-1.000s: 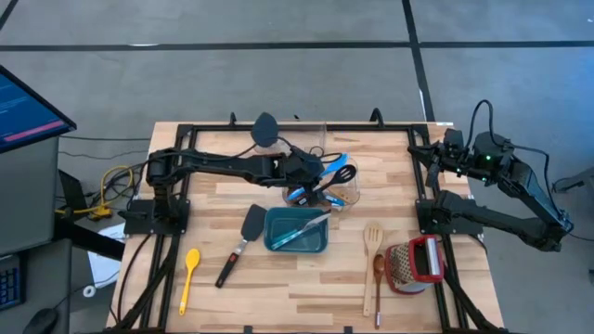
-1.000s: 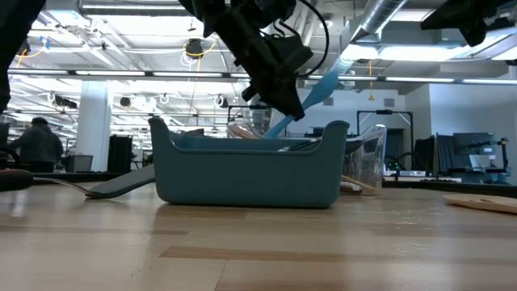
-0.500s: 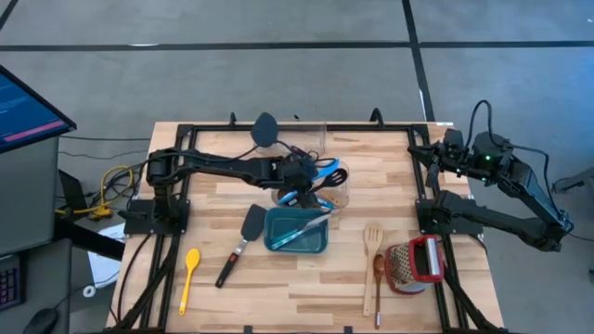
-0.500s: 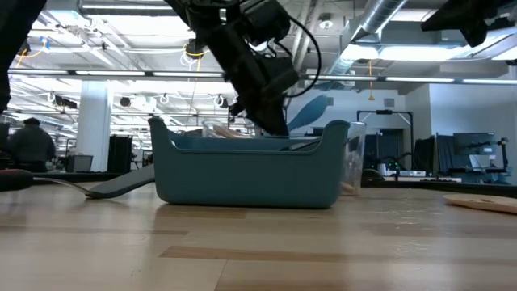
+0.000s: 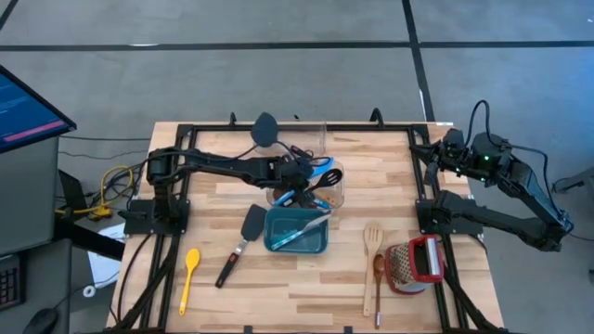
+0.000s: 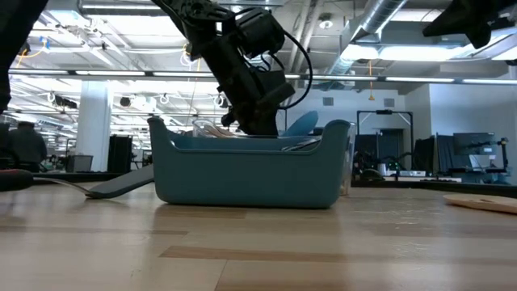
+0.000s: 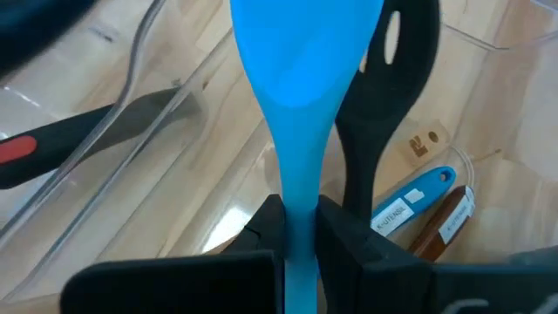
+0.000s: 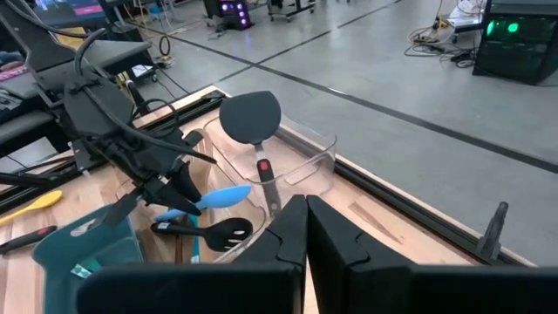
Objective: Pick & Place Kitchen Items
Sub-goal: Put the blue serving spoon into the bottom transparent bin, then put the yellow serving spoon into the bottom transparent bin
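In the high view, over the last second the left hand (image 5: 299, 183) had drawn back toward its own arm's side of the table (image 5: 390, 278) and sunk, bringing the blue spoon (image 5: 321, 164) down into the clear container (image 5: 336, 195) beside the black slotted spatula (image 5: 331, 177); that suggested the placing of this item was nearly done, with only the letting-go left. The spoon's long axis ran slantwise there, bowl pointing away from the arm toward the table's far right, handle back in the hand. The right hand (image 5: 444, 147) waited shut at the far right corner. In the low view the left hand (image 6: 257, 113) had dropped behind the teal bin (image 6: 250, 174), and the spoon's bowl (image 6: 302, 124), which had stood high a second earlier, only just showed above the bin's rim, tilted up to the right. In the left wrist view the fingers (image 7: 344, 228) were nearly closed on the spoon's thin handle (image 7: 301, 187), gripping it on both sides, the bowl pointing straight away from the camera. In the right wrist view the blue spoon (image 8: 218, 197) was held with its bowl at about the container's rim, near level.
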`<state>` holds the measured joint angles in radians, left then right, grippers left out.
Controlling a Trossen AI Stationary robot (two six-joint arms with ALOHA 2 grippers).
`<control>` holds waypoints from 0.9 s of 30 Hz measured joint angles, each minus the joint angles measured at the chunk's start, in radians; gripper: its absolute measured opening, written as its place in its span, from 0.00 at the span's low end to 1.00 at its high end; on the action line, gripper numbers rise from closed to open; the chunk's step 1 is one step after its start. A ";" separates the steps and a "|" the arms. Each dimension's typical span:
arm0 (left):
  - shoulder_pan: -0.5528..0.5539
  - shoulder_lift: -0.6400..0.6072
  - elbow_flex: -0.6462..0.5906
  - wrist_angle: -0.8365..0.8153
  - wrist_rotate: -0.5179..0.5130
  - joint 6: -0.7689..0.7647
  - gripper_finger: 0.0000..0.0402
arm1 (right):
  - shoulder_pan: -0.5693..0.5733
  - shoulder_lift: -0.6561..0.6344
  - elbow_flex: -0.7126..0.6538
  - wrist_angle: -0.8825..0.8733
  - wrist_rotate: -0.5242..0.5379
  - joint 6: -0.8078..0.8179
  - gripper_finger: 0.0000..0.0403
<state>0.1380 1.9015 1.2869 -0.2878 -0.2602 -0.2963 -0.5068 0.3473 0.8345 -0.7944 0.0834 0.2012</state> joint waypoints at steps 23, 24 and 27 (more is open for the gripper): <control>0.012 0.000 0.000 0.144 -0.001 0.001 0.29 | 0.000 0.000 0.000 -0.014 0.000 -0.001 0.00; 0.013 0.000 0.000 0.162 -0.001 0.002 0.29 | 0.000 0.000 0.000 -0.014 0.000 -0.001 0.00; 0.013 0.000 0.000 0.229 -0.001 0.002 0.28 | 0.000 0.000 0.000 -0.014 0.000 -0.001 0.00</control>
<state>0.1513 1.9015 1.2865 -0.0587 -0.2615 -0.2943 -0.5064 0.3473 0.8345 -0.8082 0.0834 0.2001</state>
